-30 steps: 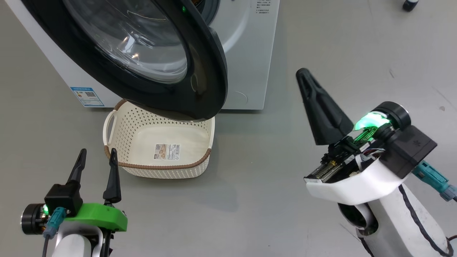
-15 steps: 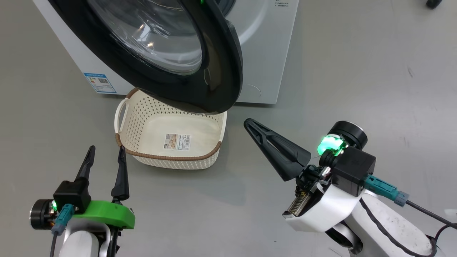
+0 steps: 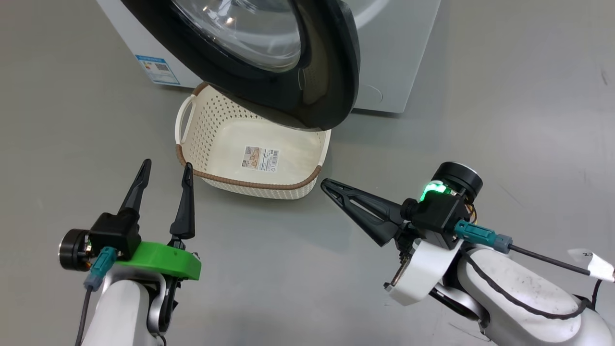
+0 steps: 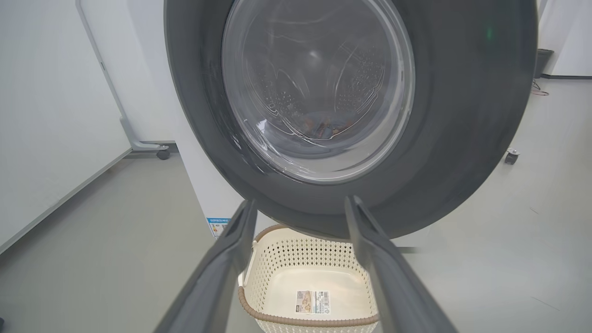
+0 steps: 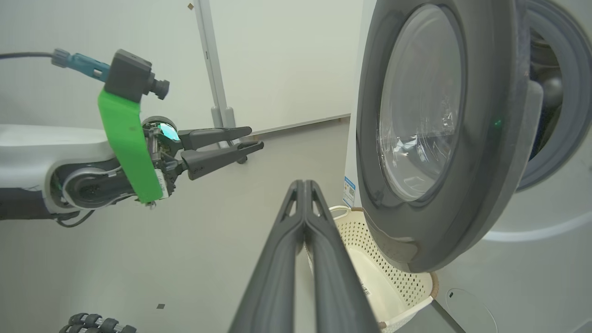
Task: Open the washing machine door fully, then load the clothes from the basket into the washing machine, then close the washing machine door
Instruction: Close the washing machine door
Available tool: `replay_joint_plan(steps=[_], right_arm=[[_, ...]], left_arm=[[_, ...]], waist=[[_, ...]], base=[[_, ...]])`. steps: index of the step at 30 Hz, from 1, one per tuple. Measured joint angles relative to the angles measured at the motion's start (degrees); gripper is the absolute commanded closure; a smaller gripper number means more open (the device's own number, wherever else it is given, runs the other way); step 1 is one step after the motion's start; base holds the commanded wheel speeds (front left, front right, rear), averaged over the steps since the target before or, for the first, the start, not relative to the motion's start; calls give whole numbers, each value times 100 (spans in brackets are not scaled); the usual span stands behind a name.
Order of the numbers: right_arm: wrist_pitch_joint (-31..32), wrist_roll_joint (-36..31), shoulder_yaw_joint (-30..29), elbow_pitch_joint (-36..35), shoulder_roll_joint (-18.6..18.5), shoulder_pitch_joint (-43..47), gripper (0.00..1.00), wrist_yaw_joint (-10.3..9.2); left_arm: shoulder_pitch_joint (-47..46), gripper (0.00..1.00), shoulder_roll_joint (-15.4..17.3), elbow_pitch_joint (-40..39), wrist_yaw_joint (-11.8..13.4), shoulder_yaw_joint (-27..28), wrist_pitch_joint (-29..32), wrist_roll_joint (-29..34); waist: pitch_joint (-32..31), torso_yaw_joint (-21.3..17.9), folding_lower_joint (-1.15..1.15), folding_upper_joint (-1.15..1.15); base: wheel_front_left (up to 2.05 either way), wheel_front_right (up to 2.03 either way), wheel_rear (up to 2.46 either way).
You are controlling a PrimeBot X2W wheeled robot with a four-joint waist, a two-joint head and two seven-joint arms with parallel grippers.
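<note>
One large thing is set between the grippers and the drum: the washing machine door (image 3: 307,81), which is swung partly out from the washing machine (image 3: 399,57). Its black rim hangs over the far part of the basket (image 3: 211,120). In the right wrist view the grey gasket (image 5: 555,115) is seen behind the door's edge. A small blue label (image 3: 158,69) is stuck low on the machine's white front. The grey floor (image 3: 504,120) lies all around. A wheeled stand's foot (image 4: 162,153) is seen by the white wall to the machine's side, and a small caster (image 4: 510,156) is seen on the floor on the other side.

The left gripper (image 3: 166,165) is held low, just beside the basket's near left corner. Its fingers are spread wide, with nothing between them and nothing touched. The right gripper (image 3: 325,183) is held near the basket's near right corner. Its fingers are pressed together along their length and nothing is gripped. Both are kept apart from the door.

The basket is set on the floor against the machine's foot. Its pale bottom is shown with a barcode sticker (image 3: 261,158) on it. Through the door's glass, in the left wrist view, a small heap of bluish and orange fabric, taken to be the clothes (image 4: 323,127), is made out low in the perforated drum.
</note>
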Motion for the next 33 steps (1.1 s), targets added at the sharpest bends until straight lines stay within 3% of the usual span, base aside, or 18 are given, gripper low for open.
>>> replay_joint_plan(steps=[18,33], right_arm=[[-66,246,-381,705,-120,-910,100,0],[-494,235,-914,1349,-115,-1718,100,0]], left_arm=[[-661,0,-21,-143,19,-604,0,-621],[-966,0,-52,-171,236,-909,0,-883]], waist=[[978,673,0,0],[1490,985,0,0]], base=[[0,0,0],[0,0,0]])
